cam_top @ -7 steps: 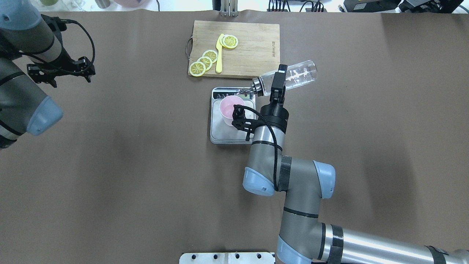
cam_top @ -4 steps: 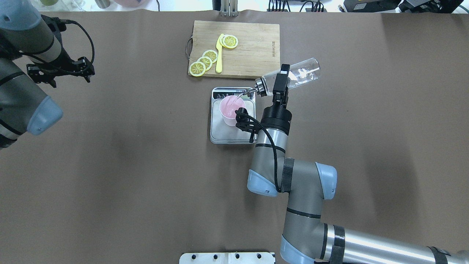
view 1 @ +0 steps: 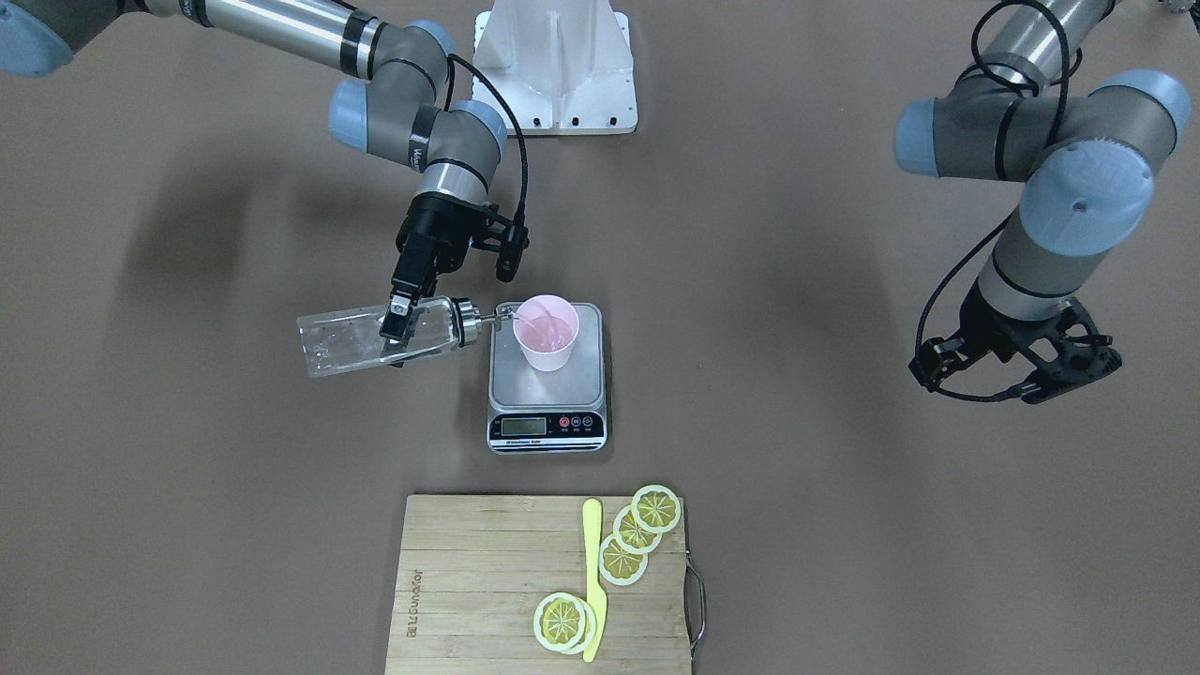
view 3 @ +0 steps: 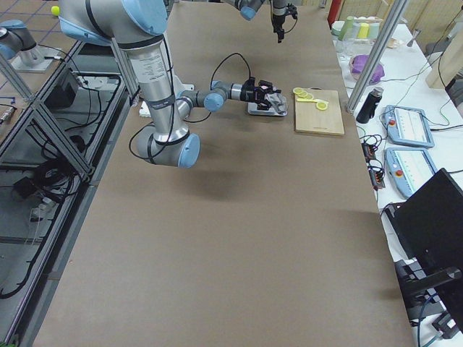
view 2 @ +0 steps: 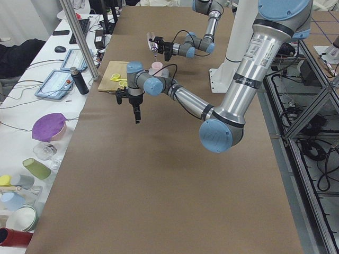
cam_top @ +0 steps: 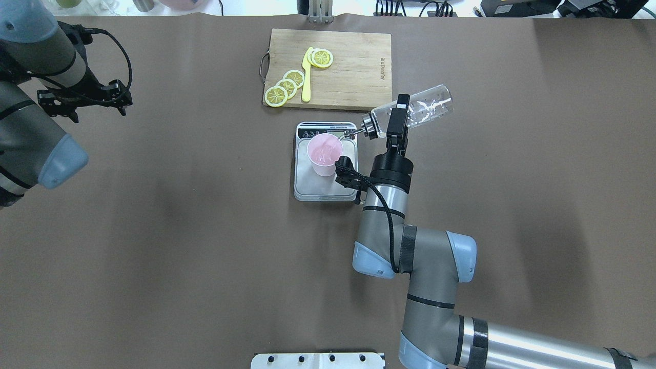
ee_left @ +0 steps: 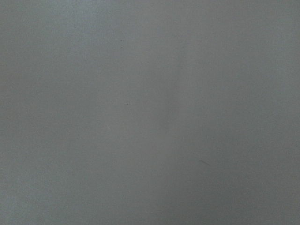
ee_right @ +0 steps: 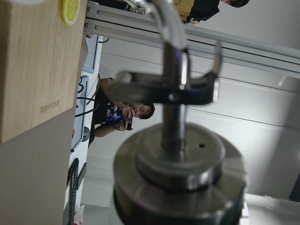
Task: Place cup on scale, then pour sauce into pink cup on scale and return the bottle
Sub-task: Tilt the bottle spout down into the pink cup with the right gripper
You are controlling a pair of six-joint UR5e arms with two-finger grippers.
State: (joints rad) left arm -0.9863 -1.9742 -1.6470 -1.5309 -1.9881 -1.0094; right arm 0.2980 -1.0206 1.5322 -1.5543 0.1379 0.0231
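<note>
Bottle point(cam_top: 428, 108) being squeezed by right gripper point(cam_top: 399, 114) jaws; sauce point(view 1: 542, 330) being poured into cup point(cam_top: 323, 165) at 9 o'clock. Left gripper point(view 1: 1024, 367) jaws: cannot tell.

Bright even overhead light, soft arm shadows, wrist closeup blurred

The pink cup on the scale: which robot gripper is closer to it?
The right. The right gripper holds the tilted bottle just beside the cup; the left gripper hangs far off, towards the other end of the table.
</note>
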